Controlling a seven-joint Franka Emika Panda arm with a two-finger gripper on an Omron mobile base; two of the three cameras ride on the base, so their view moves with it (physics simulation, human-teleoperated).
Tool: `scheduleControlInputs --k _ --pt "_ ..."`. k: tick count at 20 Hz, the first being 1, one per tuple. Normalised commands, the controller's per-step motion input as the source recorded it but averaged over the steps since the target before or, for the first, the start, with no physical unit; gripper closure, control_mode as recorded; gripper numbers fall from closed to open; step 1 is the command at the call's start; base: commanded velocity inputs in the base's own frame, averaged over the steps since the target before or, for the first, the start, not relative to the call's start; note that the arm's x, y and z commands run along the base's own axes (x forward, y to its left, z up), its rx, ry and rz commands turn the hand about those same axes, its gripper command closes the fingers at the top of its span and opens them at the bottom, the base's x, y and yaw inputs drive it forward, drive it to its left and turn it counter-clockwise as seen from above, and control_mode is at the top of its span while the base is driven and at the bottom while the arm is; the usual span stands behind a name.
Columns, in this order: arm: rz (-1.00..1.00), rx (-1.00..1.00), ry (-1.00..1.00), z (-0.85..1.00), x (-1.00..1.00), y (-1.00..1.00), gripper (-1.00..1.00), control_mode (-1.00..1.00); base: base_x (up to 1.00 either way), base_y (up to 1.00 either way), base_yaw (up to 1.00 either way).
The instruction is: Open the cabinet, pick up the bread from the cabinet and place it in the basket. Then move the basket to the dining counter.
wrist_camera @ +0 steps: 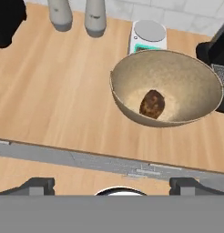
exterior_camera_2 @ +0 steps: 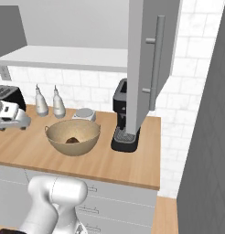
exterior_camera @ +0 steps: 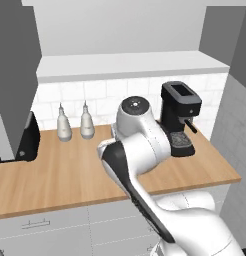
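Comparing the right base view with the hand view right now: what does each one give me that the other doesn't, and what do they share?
Right base view alone: the open light grey cabinet door with its vertical bar handle, and the dark toaster at far left.

Hand view alone: the open gripper's dark fingertips at the bottom.

Both: the round tan basket on the wood worktop, the small brown bread lying inside it, two grey bottles, and the small white scale behind the basket.
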Motion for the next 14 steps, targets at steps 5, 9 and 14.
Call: scheduleControlInputs --k 5,9,14 --pt "0.19 -0.17 0.06 -0.66 0.77 -0.23 -1.0 -1.0 0.0 0.0 0.0" --pt "0.18 -0.17 0.19 -0.41 0.69 -0.12 -1.0 -1.0 0.0 0.0 0.0" --pt "0.09 -0.19 0.25 -0.43 0.49 0.02 -1.0 -1.0 0.0 0.0 0.0"
